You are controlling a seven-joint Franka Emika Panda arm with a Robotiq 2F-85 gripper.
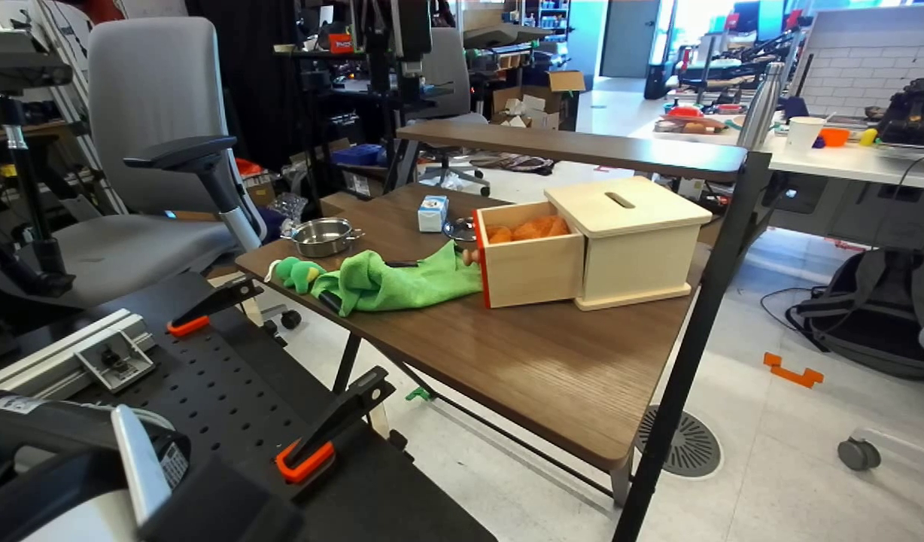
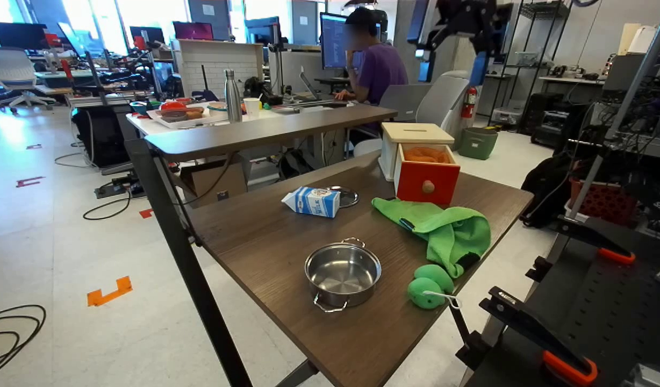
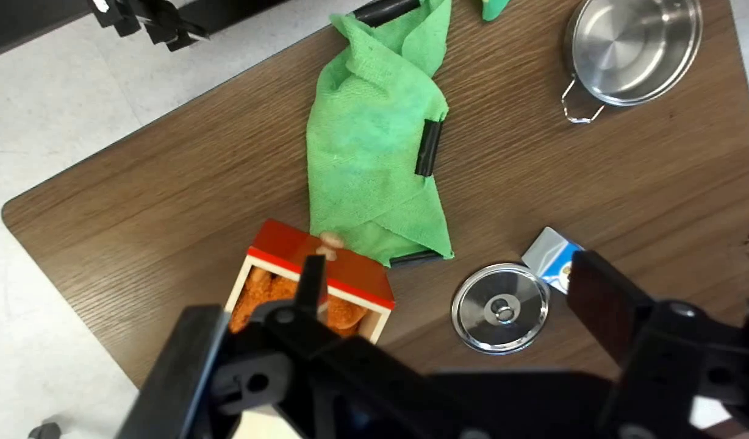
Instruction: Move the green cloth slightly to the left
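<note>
The green cloth (image 1: 402, 282) lies crumpled on the brown table, close to its edge, with black strips along it. In an exterior view the cloth (image 2: 452, 228) lies between the red drawer front and a green plush toy. In the wrist view the cloth (image 3: 374, 146) runs from the top edge down to the drawer's knob. My gripper (image 3: 451, 268) is open, with nothing between its fingers. It is above the table, with the drawer and a pot lid below it, and apart from the cloth. The gripper (image 2: 452, 62) also hangs at the top of an exterior view.
A wooden box (image 1: 642, 256) has its red-fronted drawer (image 2: 428, 183) pulled out, with orange items inside. A steel pot (image 2: 343, 274), a lid (image 3: 501, 308), a milk carton (image 2: 311, 201) and a green plush toy (image 2: 431, 286) are on the table. A raised shelf (image 1: 575, 147) runs along one side.
</note>
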